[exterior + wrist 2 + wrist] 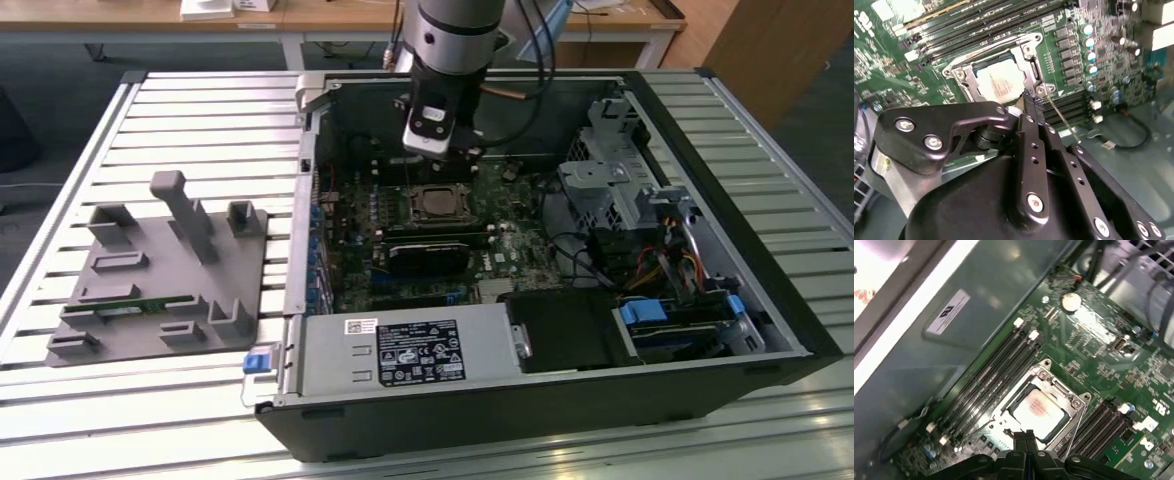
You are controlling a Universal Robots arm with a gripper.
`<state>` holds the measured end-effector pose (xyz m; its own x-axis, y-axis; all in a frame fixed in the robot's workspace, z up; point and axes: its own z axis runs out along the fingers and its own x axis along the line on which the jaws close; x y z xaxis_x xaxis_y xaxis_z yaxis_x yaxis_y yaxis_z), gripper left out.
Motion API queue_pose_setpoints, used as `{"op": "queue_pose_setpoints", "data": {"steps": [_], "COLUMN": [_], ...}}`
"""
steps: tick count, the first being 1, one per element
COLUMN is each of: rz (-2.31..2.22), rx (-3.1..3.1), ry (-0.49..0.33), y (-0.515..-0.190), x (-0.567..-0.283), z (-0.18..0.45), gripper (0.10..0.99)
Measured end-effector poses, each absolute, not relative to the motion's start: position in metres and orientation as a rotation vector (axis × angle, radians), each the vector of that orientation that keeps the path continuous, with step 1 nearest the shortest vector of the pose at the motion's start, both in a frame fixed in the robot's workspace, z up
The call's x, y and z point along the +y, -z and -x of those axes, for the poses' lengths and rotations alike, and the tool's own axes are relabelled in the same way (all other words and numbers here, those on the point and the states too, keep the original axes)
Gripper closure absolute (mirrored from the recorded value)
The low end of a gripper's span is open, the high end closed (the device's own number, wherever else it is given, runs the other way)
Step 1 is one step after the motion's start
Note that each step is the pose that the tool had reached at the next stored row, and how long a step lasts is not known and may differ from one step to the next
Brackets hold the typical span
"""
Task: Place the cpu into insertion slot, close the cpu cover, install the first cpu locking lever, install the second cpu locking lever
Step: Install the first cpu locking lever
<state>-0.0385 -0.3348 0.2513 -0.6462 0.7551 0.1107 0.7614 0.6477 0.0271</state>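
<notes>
The cpu [1038, 407] sits in the insertion slot [437, 203], with the cpu cover [1050, 379] lowered over it. The gripper [1032, 102], fingers pressed together, hovers above the socket's corner. The open computer case [534, 420] lies on a slatted table [200, 110], with a grey fixture [147, 280] at the exterior view's left and wooden desks [334, 15] far behind.

The exterior view holds one open computer case [747, 330], one robot arm [454, 30] with one gripper [454, 163] at upper centre, one grey fixture plate [147, 290] at the left, one graphics card [427, 258] and one power supply [400, 350]. Both wrist views show one cpu [999, 82], one cpu cover [1031, 70] and one insertion slot [970, 80].
</notes>
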Motion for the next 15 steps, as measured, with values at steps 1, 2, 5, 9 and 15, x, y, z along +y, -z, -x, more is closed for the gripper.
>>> {"op": "queue_pose_setpoints", "data": {"steps": [1, 2, 5, 9, 15], "rz": [1.253, 1.226, 1.149, 1.044, 0.888], "rx": [-2.78, -2.792, -2.822, -2.861, -2.91], "ry": [0.107, 0.106, 0.102, 0.097, 0.089], "y": [-0.2513, -0.2513, -0.2512, -0.2511, -0.2511], "x": [-0.3348, -0.3348, -0.3348, -0.3348, -0.3348], "z": [0.0385, 0.0385, 0.0385, 0.0385, 0.0385], "gripper": [0.969, 0.969, 0.969, 0.969, 0.969]}}
